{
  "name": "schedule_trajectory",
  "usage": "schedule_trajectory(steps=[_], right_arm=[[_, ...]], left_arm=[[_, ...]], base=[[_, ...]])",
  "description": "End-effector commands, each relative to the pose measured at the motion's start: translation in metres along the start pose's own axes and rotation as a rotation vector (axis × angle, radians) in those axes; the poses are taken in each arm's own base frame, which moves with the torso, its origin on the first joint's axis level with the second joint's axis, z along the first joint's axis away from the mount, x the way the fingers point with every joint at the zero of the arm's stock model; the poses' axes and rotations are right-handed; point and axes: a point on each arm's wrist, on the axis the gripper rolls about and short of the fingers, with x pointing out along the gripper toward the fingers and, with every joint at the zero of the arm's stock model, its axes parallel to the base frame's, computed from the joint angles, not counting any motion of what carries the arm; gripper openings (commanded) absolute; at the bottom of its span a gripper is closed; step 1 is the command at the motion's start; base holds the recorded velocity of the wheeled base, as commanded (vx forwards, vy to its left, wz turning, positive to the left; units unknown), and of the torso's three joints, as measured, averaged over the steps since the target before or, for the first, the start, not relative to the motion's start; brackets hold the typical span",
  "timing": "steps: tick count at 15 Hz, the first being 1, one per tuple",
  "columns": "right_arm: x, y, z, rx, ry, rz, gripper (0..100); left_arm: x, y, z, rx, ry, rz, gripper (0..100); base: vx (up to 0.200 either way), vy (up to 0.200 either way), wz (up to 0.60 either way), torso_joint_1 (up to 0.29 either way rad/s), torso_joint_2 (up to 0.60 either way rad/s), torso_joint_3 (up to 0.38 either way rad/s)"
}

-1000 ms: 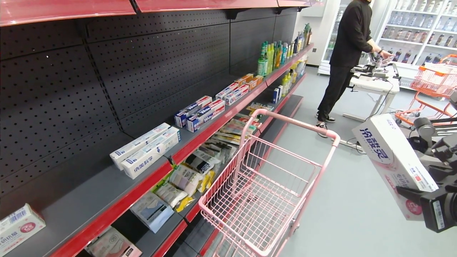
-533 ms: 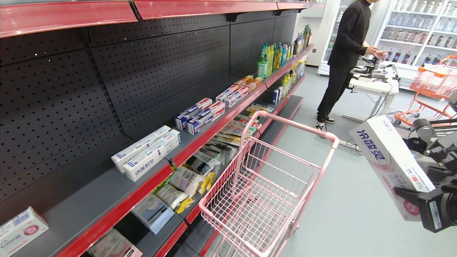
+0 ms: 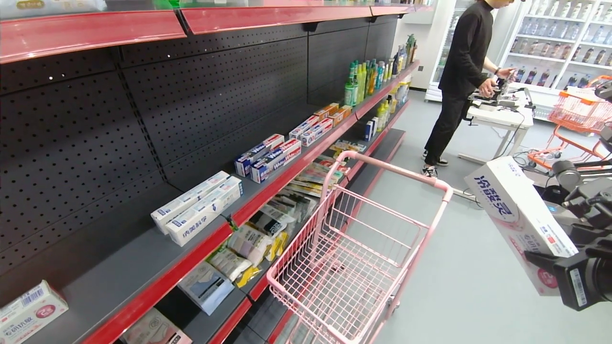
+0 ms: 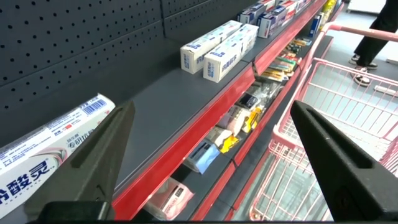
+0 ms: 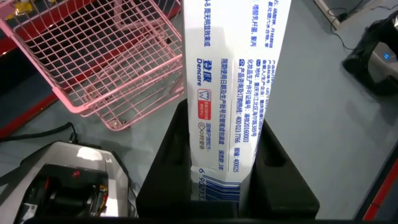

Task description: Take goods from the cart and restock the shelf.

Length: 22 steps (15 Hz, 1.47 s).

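Observation:
My right gripper (image 3: 550, 260) is shut on a long white and pink toothpaste box (image 3: 514, 210), held tilted in the air to the right of the pink cart (image 3: 397, 167). From the right wrist, the box (image 5: 230, 93) stands between the black fingers (image 5: 171, 168) above the grey floor. The cart's basket looks bare. My left gripper (image 4: 211, 149) is open, its fingers wide apart over the grey shelf (image 4: 168, 106), beside a matching toothpaste box (image 4: 50, 155). Two white toothpaste boxes (image 3: 198, 208) lie farther along that shelf (image 3: 119, 258).
Blue and white boxes (image 3: 270, 155) and bottles (image 3: 368, 79) fill the shelf farther along. Packets (image 3: 248, 243) lie on the lower shelf beside the cart. An orange cart (image 3: 578, 110) and a white table (image 3: 502, 117) stand at the back right. Grey floor (image 3: 459, 296) lies open right of the cart.
The head view has tilted up slightly, so everything sits a little lower. My right gripper with the box has held still.

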Motion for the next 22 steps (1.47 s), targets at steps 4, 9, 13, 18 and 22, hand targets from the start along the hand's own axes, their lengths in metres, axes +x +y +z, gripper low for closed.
schedule_trajectory(steps=[4, 9, 13, 18, 22], right_arm=[[0.0015, 0.0007, -0.0013, -0.015, 0.01, 0.002, 0], [0.0012, 0.0003, -0.0014, -0.027, 0.009, -0.001, 0], [0.0015, 0.0004, -0.0014, -0.026, 0.011, -0.001, 0], [0.0028, 0.0016, -0.0065, -0.031, 0.027, 0.002, 0], [0.0035, 0.002, -0.0075, -0.032, 0.031, 0.004, 0]], left_arm=[[0.0001, 0.0, 0.0001, 0.0, 0.0, 0.0, 100], [0.0001, 0.0, 0.0001, 0.0, 0.0, 0.0, 100], [0.0001, 0.0, 0.0001, 0.0, 0.0, 0.0, 100], [0.0001, 0.0, 0.0001, 0.0, 0.0, 0.0, 100], [0.0001, 0.0, 0.0001, 0.0, 0.0, 0.0, 100]], base=[[0.0, 0.0, 0.0, 0.063, -0.14, -0.069], [0.0, 0.0, 0.0, 0.013, -0.02, -0.01], [0.0, 0.0, 0.6, 0.006, 0.0, -0.002], [0.0, 0.0, 0.6, 0.005, 0.0, 0.002], [0.0, 0.0, 0.6, 0.005, 0.0, 0.0]])
